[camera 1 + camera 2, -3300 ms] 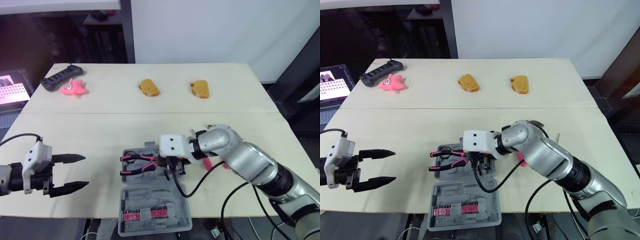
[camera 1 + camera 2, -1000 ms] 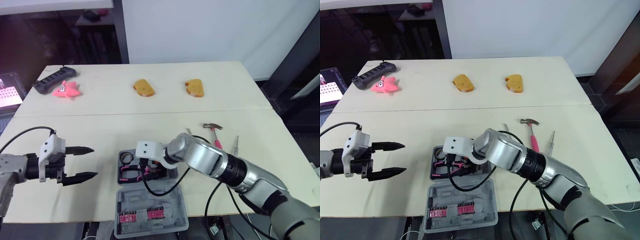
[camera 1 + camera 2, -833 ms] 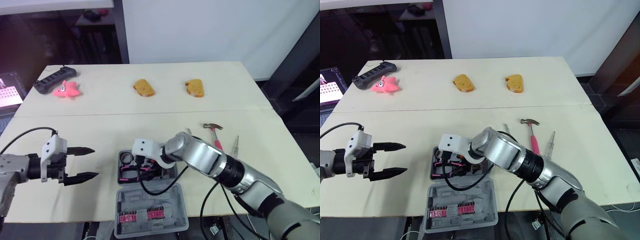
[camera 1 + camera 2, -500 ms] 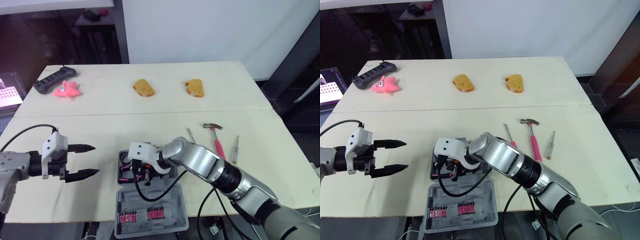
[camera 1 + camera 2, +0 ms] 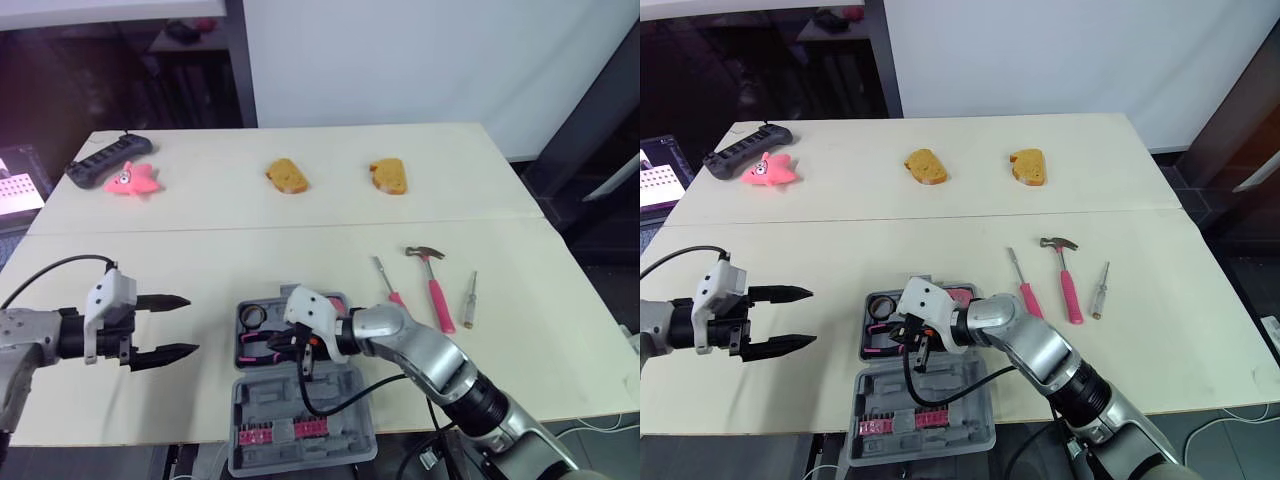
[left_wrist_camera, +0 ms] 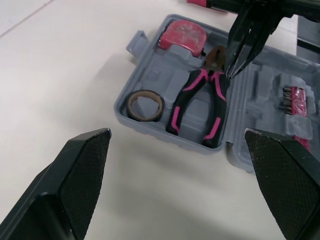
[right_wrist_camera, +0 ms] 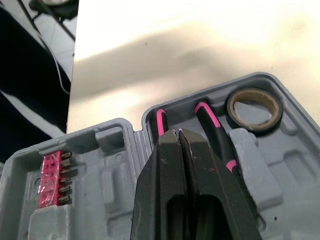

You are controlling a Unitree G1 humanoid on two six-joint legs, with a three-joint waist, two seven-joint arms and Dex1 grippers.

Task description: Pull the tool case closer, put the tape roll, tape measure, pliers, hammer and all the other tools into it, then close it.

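Note:
The grey tool case (image 5: pixel 345 395) lies open near the table's front edge. In its tray are the tape roll (image 5: pixel 252 317), the pink-handled pliers (image 5: pixel 262 346) and a red tape measure (image 5: pixel 960 296). My right gripper (image 5: pixel 299 356) hovers over the tray by the pliers' head, its fingers (image 7: pixel 182 150) shut with nothing between them. To the right of the case, the hammer (image 5: pixel 433 286), a pink screwdriver (image 5: pixel 389 284) and a slim screwdriver (image 5: pixel 470 300) lie on the table. My left gripper (image 5: pixel 185 325) stands open, left of the case.
A row of pink bits (image 5: pixel 275 432) sits in the case lid, which reaches the table's front edge. At the back lie two bread pieces (image 5: pixel 287 176) (image 5: pixel 389 177), a pink star toy (image 5: pixel 131 180) and a black power strip (image 5: pixel 100 160).
The pliers, held over the case 3.3 s ago, now lie in the tray. My right gripper has let them go and shifted right over the tray. The left gripper has barely moved.

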